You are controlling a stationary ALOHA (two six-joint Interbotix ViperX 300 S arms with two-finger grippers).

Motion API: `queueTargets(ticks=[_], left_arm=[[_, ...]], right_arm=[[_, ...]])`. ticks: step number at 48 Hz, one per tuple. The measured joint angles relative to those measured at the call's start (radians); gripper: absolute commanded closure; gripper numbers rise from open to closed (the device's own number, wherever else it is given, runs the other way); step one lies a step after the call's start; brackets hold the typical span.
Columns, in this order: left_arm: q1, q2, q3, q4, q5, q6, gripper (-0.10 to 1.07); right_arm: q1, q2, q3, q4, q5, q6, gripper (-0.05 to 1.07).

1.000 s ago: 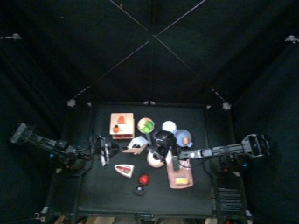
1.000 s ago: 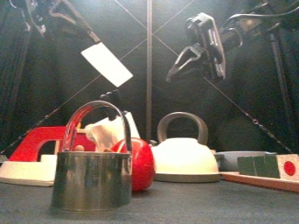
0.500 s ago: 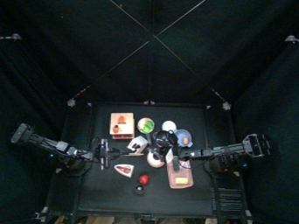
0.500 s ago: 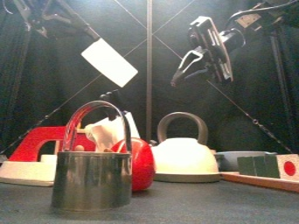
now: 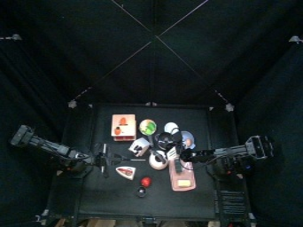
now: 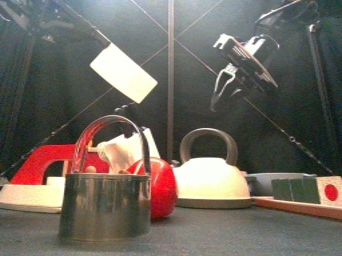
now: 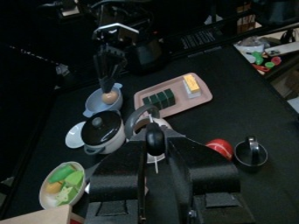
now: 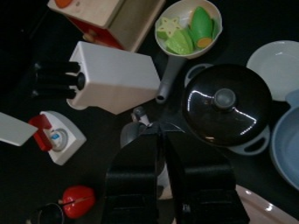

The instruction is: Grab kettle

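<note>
The kettle [image 6: 211, 178] is white and round with a grey arched handle. It stands upright mid-table and shows in the top view as a white shape [image 5: 158, 160]. My right gripper [image 6: 241, 88] hangs high above and to the right of it, jaws a little open and empty. The right wrist view shows that gripper [image 8: 160, 124] beside a black lidded pot [image 8: 228, 105]; the kettle is mostly hidden there. My left gripper [image 7: 149, 131] is shut on a white-bladed cleaver [image 6: 123, 72] held up in the air left of the kettle.
A steel cup [image 6: 104, 205] and a red ball [image 6: 158, 188] stand in front of the kettle, with a red-and-white iron [image 6: 38, 175] at the left. A tray [image 6: 301, 203] of blocks lies right. A green bowl [image 8: 187, 31] and white plate [image 8: 281, 61] sit farther back.
The right gripper has swung to the right and tilted, its jaws parting slightly. The white-bladed cleaver has come down a little. The kettle has not moved.
</note>
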Motion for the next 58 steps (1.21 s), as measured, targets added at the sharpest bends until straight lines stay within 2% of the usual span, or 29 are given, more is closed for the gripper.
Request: queueTargets(ticks=[7, 12, 24, 30, 43, 58], left_arm=[[0.000, 0.000, 0.003, -0.002, 0.000, 0.002, 0.45], [0.002, 0.000, 0.009, -0.006, -0.003, 0.000, 0.45], [0.000, 0.000, 0.023, -0.081, 0.000, 0.000, 0.45], [0.002, 0.000, 0.026, -0.086, -0.002, 0.000, 0.45], [0.002, 0.000, 0.029, -0.089, 0.000, 0.000, 0.45], [0.012, 0.000, 0.034, -0.091, 0.003, 0.002, 0.45]], right_arm=[[0.034, 0.018, -0.069, 0.114, 0.101, -0.135, 0.57], [0.054, 0.055, -0.109, 0.158, 0.149, -0.192, 0.51], [0.101, 0.100, -0.132, 0.173, 0.166, -0.230, 0.19], [0.114, 0.100, -0.121, 0.175, 0.160, -0.232, 0.08], [0.109, 0.141, -0.089, 0.184, 0.077, -0.232, 0.07], [0.072, 0.216, -0.081, 0.178, 0.035, -0.233, 0.08]])
